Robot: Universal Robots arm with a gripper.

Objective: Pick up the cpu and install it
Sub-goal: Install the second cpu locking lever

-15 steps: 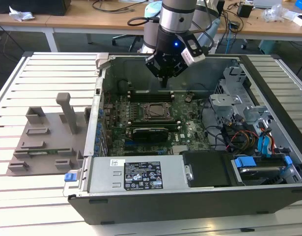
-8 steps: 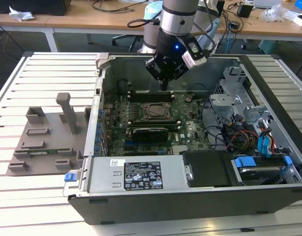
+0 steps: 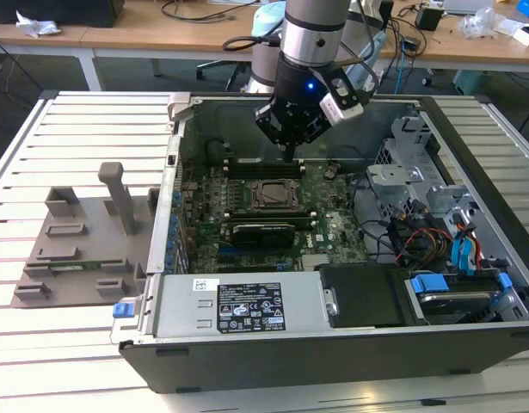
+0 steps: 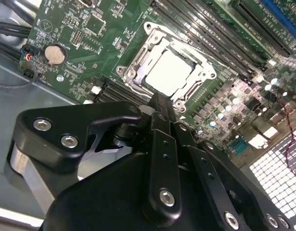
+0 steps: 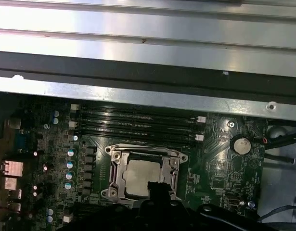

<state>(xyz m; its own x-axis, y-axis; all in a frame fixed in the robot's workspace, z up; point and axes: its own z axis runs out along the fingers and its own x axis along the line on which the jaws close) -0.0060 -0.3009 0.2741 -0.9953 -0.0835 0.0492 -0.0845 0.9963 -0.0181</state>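
- Exterior view: the gripper [image 3: 289, 153] hangs above the motherboard [image 3: 333, 215] inside the open computer case [image 3: 470, 284], over the socket [image 3: 273, 194]; the grey tray [image 3: 75, 249] lies outside, toward the exterior view's left.
- Second wrist view: the cpu [image 4: 169, 73] lies flat in the socket frame [image 4: 129, 73], plate up; the fingers [image 4: 160, 115] look pressed together, holding nothing.
- First wrist view: the cpu [image 5: 137, 177] is square, with no long axis, edges parallel to the memory slots [image 5: 138, 126]; likely light, stiff, and fragile underneath, so best held by its edges.
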